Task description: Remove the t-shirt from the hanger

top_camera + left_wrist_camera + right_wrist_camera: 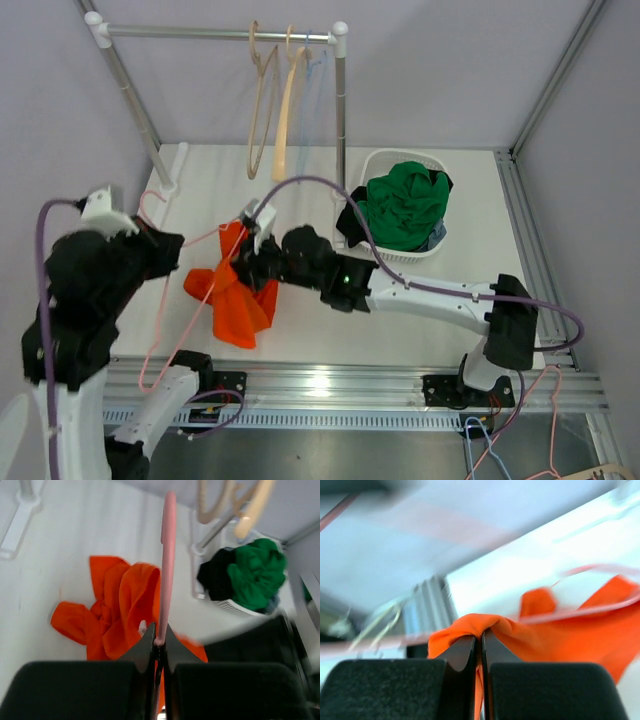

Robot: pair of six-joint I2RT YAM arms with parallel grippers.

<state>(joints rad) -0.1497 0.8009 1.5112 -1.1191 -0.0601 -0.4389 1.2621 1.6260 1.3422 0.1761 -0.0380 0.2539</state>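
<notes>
A plain orange fabric t-shirt sits pinched in the black right claw; the black left claw grips a thin pink hanger.

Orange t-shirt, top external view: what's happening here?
The left pincer is shut on the pink hanger. The right pincer is shut on a fold of the orange t-shirt, which hangs above the table. The hanger's wire appears to run through the fabric, so the shirt does not look free yet. A basket holding green clothes sits to the right.
</notes>
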